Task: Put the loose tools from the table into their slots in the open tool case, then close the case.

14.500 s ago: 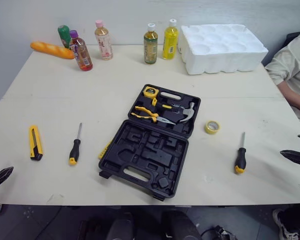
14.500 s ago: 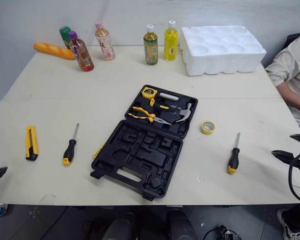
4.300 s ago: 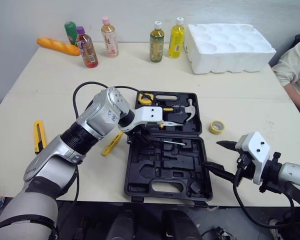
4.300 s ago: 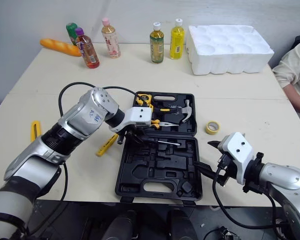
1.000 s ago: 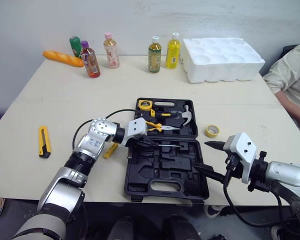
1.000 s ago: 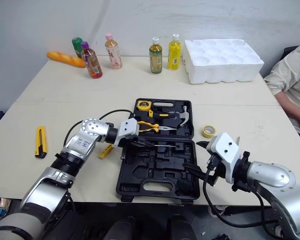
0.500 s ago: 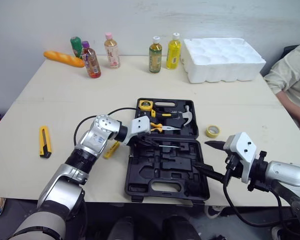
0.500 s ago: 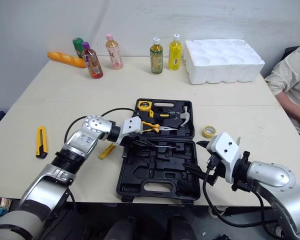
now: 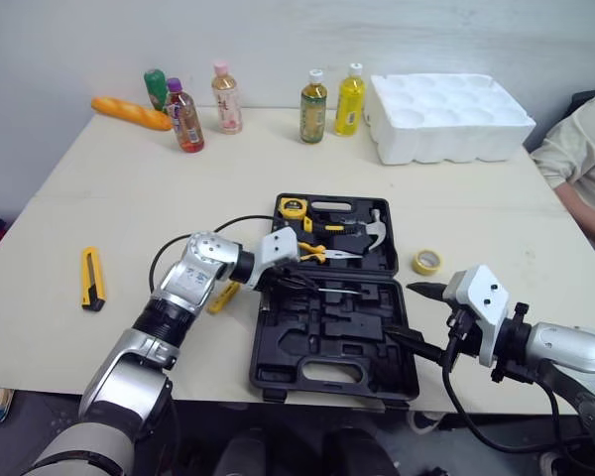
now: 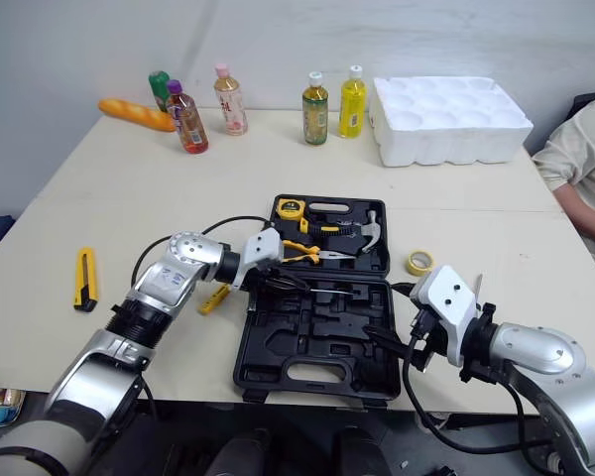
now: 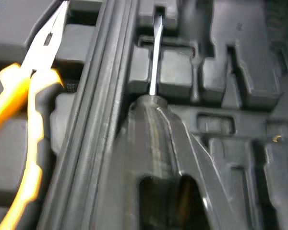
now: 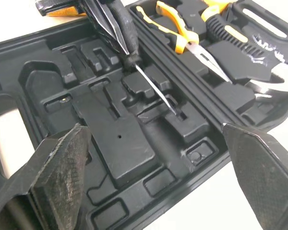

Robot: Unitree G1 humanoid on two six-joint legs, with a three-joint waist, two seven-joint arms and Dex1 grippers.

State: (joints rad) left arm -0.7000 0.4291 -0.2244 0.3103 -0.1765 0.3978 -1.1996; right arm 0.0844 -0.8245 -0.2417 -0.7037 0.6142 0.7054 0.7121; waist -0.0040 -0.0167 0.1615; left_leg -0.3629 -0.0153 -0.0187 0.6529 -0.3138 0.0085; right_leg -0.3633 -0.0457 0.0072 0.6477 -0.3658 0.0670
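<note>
The tool case [image 9: 329,342] lies open at the middle of the table [image 9: 109,188], hinge line running side to side. The far half holds the tape measure [image 9: 295,209], the yellow-handled pliers [image 9: 312,250] and the hammer [image 9: 375,226]. The near half is black moulded plastic with shaped recesses. The left gripper [image 9: 290,282] is over the left end of the near half, just beside the hinge, its fingers pressed together on the black handle of the screwdriver [image 12: 156,94]. The screwdriver has a slim, straight, silver shaft with a flat tip. It lies parallel to the hinge, pointing toward the robot's right, with the tip in a narrow notch of the moulding. Whether the handle rests in its recess cannot be told. The right gripper [image 9: 413,315] is at the right edge of the near half, its fingers spread wide and gripping nothing. The yellow utility knife [image 9: 92,293] lies well apart on the left of the table. The roll of yellow tape [image 9: 426,262] lies just beside the case on the right.
</note>
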